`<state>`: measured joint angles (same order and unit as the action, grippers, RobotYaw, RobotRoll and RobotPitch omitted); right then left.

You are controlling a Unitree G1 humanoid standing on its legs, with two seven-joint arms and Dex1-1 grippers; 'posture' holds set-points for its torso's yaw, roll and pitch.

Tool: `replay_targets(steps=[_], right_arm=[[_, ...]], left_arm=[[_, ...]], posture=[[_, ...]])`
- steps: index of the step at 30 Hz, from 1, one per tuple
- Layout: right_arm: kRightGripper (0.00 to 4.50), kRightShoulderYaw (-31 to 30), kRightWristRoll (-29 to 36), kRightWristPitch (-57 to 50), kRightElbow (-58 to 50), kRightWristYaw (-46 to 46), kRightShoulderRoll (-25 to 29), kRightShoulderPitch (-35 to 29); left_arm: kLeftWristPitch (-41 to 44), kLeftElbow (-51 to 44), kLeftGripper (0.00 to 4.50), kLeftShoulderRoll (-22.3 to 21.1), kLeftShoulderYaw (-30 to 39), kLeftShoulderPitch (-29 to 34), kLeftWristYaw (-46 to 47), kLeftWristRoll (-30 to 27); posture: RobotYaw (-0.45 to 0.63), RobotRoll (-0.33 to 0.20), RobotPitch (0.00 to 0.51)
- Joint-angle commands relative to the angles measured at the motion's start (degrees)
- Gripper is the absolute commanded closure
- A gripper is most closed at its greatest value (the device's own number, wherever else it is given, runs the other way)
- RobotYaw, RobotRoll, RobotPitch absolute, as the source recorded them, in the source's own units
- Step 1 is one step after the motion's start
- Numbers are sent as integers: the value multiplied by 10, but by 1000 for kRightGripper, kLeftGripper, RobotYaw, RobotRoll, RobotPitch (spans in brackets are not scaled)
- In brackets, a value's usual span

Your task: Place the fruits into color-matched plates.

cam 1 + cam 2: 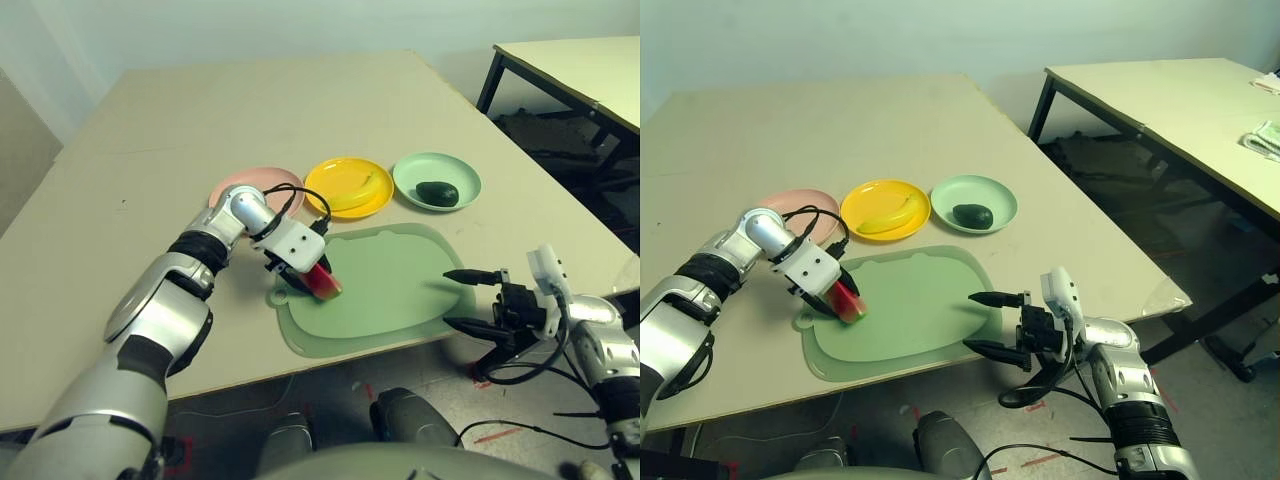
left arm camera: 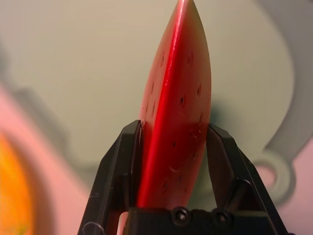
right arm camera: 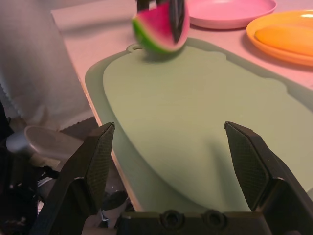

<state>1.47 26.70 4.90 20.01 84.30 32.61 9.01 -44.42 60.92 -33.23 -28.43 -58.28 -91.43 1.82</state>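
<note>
Above cutting board (image 1: 385,290), left tool (image 1: 312,282) clamps watermelon (image 1: 323,281).

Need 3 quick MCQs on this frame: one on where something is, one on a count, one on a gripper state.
1. Where is the avocado?
A. pink plate
B. mint green plate
C. cutting board

2. How many plates hold no fruit?
A. none
B. one
C. two

3. What is the left gripper doing?
A. open above the banana
B. shut on nothing
C. shut on the watermelon wedge

Answers:
1 B, it lies in the mint green plate.
2 B, the pink plate is bare; the banana lies in the yellow plate.
3 C, its fingers clamp the watermelon wedge over the cutting board.
</note>
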Motion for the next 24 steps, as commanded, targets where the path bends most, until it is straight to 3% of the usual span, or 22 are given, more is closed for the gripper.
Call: replay_targets(steps=[1, 10, 19, 24], right_arm=[[0, 19, 2, 4, 15, -27, -10, 18], [0, 40, -21, 51, 23, -119, -46, 24], [0, 30, -22, 34, 3, -145, -62, -6], [0, 36, -17, 25, -6, -147, -62, -18]], left_arm=[[17, 50, 2330, -31, 34, -28, 44, 24], [52, 131, 2330, -93, 38, -50, 218, 138], [95, 159, 2330, -82, 34, -43, 412, 216], [123, 167, 2330, -65, 33, -40, 466, 248]], posture=[[-262, 0, 0], [-253, 0, 0], [-280, 0, 0], [-297, 0, 0]])
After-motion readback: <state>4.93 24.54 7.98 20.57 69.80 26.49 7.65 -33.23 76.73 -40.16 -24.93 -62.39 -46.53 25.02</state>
